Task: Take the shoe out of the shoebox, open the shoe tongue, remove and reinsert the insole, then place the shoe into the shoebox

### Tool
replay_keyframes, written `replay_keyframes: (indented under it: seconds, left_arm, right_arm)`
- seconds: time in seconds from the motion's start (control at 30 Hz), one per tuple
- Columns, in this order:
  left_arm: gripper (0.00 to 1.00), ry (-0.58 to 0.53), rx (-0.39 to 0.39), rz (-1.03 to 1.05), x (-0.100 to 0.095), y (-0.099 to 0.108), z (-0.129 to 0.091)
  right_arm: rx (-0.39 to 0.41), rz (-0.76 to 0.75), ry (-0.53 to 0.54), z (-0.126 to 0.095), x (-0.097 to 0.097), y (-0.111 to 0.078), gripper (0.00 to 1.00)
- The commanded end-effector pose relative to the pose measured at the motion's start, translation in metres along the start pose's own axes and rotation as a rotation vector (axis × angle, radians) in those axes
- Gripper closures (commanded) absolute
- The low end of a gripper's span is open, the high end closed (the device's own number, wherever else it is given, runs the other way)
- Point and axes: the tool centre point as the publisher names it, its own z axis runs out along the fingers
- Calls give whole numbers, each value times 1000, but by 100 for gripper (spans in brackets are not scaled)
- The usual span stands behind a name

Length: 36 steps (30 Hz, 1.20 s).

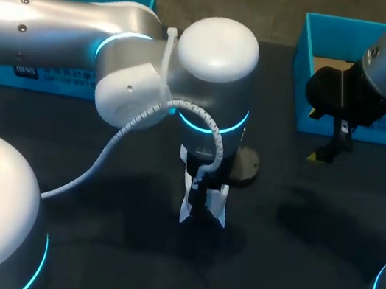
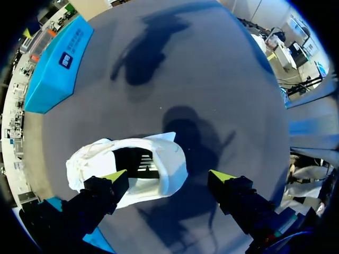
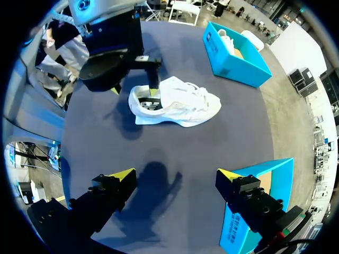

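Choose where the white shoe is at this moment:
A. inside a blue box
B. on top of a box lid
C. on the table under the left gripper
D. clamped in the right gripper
C: the shoe lies on the dark table, with the left gripper open over its heel end.

Left arm [image 1: 117, 64] hangs over the white shoe [image 1: 219, 207] on the desk [image 1: 291, 267]; right claw [image 1: 324, 154] hovers beside a blue shoebox [image 1: 302, 66].
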Motion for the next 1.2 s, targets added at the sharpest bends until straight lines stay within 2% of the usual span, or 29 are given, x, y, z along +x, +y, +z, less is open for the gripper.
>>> replay_keyframes:
  seconds: [0.03, 0.53, 0.93, 1.07, 1.13, 1.17, 1.2]
  left_arm:
    - [0, 4, 9, -10, 3, 3, 11]
    - [0, 6, -3, -49, 11, -5, 45]
    - [2, 18, -26, -56, 11, -14, 57]
    - [39, 26, -30, -74, 13, -10, 57]
    - [50, 28, -33, -78, 13, -8, 58]
    - [51, 34, -33, -82, 13, -7, 60]
    - [56, 46, -35, -83, 14, -6, 63]
  right_arm:
    - [2, 1, -1, 1, 0, 1, 0]
    - [2, 1, -1, 1, 0, 1, 0]
    - [2, 1, -1, 1, 0, 1, 0]
    - [2, 1, -1, 1, 0, 1, 0]
    - [2, 1, -1, 1, 0, 1, 0]
    - [2, 1, -1, 1, 0, 1, 0]
    - [2, 1, -1, 1, 0, 1, 0]
